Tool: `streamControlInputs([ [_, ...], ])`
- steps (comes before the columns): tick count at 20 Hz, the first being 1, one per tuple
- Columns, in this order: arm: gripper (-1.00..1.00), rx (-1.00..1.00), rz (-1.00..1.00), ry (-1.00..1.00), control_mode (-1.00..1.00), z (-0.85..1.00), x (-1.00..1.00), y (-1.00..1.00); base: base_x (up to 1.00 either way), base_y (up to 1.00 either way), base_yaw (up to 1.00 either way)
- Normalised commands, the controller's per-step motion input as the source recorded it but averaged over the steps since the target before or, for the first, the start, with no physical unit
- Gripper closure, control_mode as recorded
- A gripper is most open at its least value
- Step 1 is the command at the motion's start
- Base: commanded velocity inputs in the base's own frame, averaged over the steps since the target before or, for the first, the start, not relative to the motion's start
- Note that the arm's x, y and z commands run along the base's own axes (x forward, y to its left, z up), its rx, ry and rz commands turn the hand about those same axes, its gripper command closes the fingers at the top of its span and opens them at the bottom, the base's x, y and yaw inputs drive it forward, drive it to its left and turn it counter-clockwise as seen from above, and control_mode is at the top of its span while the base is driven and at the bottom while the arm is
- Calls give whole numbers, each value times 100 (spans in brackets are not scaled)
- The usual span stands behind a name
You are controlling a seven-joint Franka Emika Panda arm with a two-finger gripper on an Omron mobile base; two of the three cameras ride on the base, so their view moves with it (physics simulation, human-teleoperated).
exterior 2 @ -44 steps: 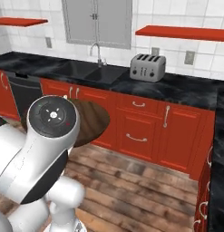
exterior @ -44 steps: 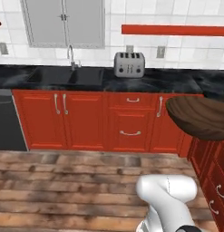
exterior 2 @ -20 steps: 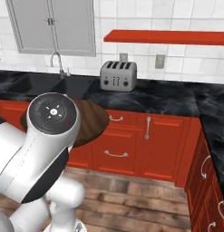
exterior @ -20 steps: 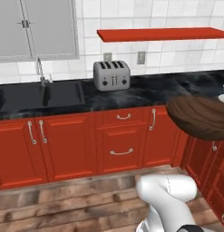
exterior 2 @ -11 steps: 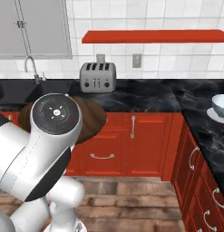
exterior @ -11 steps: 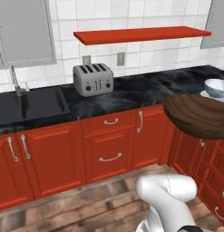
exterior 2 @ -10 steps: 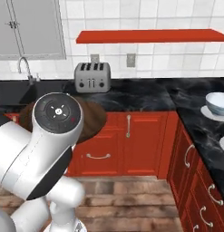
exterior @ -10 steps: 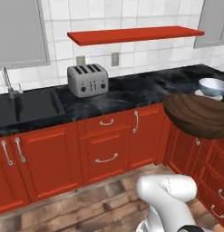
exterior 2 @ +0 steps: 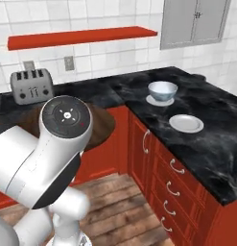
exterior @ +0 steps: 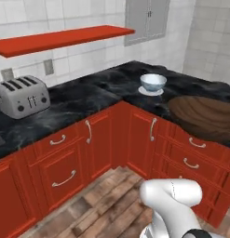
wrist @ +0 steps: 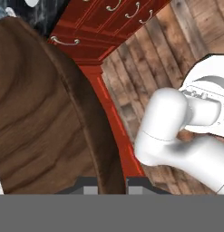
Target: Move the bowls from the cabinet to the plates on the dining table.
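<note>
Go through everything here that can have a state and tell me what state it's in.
Gripper: shut on the wooden bowl's rim.
Wooden bowl: held in the air.
Blue and white bowl: upright on a plate.
Second plate: bare, on the black counter.
Grey wall cabinet: doors shut.
Toaster: slots empty.

Even bright rendered light, soft shadows, slight blur

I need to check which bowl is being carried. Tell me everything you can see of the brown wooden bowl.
The wooden bowl is wide, shallow and dark brown, with curved grain across its surface. It is carried in the air, not resting on the counter. In the hand view its rim runs down to the tool, which is shut on it at the edge. The empty white plate lies apart from it.
</note>
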Motion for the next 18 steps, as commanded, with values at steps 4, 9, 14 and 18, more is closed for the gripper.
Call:
streamControlInputs([
  [4,100,0,0,0,100,0,0,0,51,0,-59],
  [9,100,0,0,0,100,0,0,0,94,21,-42],
  [14,100,0,0,0,100,0,0,0,96,37,-31],
  [18,100,0,0,0,100,0,0,0,90,10,-32],
])
